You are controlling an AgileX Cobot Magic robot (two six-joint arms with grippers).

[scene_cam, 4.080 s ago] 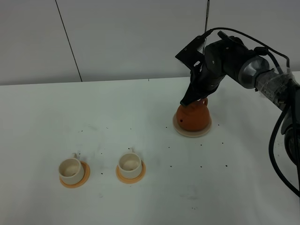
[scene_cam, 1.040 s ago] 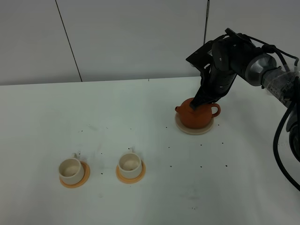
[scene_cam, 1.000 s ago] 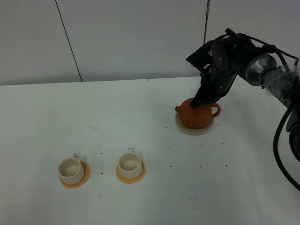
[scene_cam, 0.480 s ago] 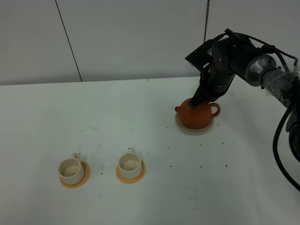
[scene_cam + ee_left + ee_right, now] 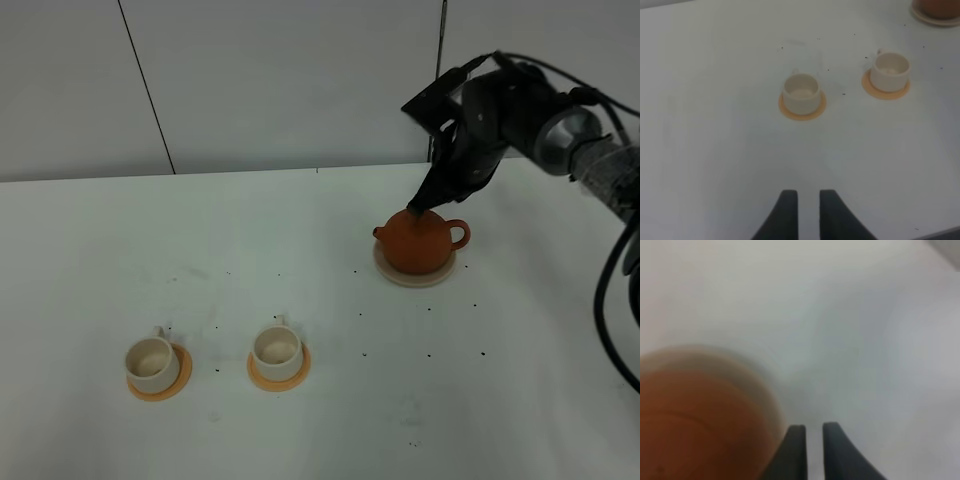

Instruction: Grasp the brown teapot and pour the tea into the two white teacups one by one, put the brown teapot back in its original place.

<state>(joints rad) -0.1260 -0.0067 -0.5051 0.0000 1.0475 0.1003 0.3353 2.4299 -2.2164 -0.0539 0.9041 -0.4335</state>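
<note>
Right gripper (image 5: 417,204) is lifting off brown teapot (image 5: 418,243); white table (image 5: 300,250) speckled.

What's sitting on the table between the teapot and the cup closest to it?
Nothing but bare table with a few tiny dark specks lies between the teapot and that cup. The high view shows this.
</note>
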